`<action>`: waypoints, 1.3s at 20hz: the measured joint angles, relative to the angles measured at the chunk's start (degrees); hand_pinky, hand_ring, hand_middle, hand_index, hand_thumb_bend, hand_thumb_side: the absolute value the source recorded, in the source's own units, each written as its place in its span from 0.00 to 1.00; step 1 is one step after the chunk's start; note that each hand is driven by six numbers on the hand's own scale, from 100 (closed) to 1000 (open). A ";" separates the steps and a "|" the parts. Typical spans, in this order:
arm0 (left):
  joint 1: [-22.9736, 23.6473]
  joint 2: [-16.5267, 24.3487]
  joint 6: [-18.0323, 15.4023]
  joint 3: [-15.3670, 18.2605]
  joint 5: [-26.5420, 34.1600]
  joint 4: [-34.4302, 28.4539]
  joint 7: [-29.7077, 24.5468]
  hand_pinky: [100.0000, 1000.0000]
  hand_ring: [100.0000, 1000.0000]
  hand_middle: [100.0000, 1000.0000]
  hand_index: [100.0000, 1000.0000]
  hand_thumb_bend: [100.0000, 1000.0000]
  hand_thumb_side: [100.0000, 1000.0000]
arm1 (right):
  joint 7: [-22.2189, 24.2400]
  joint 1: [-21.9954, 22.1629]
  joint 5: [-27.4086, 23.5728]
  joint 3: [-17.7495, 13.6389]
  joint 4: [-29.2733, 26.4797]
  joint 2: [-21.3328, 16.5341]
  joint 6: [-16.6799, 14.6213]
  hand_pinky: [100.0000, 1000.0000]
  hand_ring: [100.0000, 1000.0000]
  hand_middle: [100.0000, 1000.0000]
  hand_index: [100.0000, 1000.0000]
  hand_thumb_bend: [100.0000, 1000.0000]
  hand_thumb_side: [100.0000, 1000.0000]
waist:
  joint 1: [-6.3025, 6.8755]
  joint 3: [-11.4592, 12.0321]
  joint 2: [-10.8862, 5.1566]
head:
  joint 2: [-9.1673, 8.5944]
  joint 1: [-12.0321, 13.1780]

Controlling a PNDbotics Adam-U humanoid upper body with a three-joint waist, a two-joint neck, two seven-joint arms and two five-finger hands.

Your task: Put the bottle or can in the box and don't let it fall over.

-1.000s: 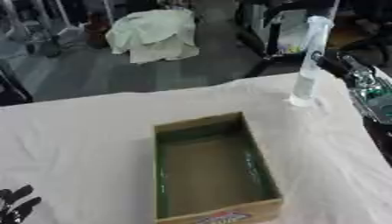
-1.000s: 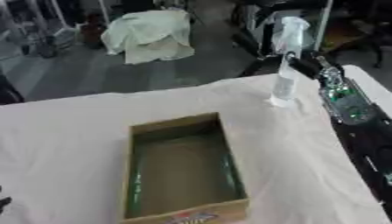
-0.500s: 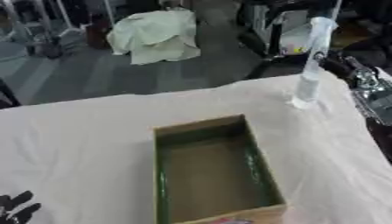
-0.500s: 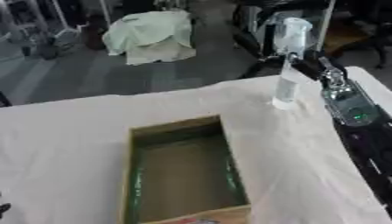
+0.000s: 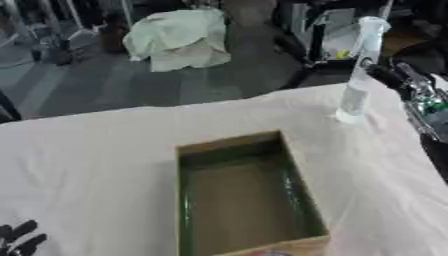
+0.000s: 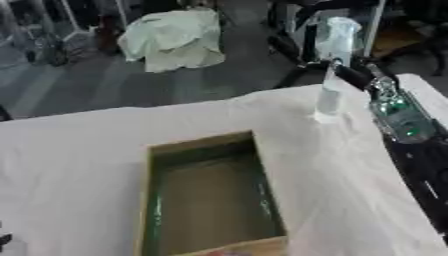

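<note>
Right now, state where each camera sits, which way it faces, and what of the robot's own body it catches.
Left eye view: in the head, looking down over the cloth-covered table at the open box; the left hand shows at the lower left corner, the right hand at the upright clear bottle.
Right eye view: same head, set slightly to the right, same downward gaze; more of the right arm shows along the right edge.
Both share the box, the bottle at the far right, and the cloth-draped object on the floor beyond.
</note>
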 measured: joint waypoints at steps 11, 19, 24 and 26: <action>-0.13 -0.01 -0.03 0.00 -0.11 -0.04 -0.03 1.00 0.81 0.89 0.76 0.00 0.91 | 0.09 -0.59 -0.60 -0.04 -0.13 -0.71 -0.42 1.00 1.00 1.00 1.00 0.00 0.57 | 0.06 0.71 1.33 | -1.51 -0.48; -0.49 -0.01 -0.01 0.00 -0.24 -0.07 -0.08 1.00 0.81 0.89 0.76 0.00 0.91 | -0.04 -0.99 -0.79 -0.35 -0.41 -1.06 -0.57 1.00 1.00 1.00 1.00 0.00 0.58 | -0.07 0.88 1.87 | -1.99 -0.68; -0.51 -0.02 0.05 0.00 -0.31 -0.07 -0.16 1.00 0.81 0.89 0.76 0.00 0.91 | 0.00 -1.01 -1.28 -0.35 -1.02 -1.07 -0.64 1.00 1.00 1.00 1.00 0.00 0.58 | -0.11 0.88 1.99 | -2.00 -0.75; -0.52 -0.02 0.05 0.00 -0.32 -0.07 -0.19 1.00 0.81 0.89 0.76 0.00 0.91 | 0.08 -1.03 -1.47 -0.35 -1.25 -1.07 -0.69 1.00 1.00 1.00 1.00 0.00 0.58 | -0.13 0.88 2.02 | -2.01 -0.78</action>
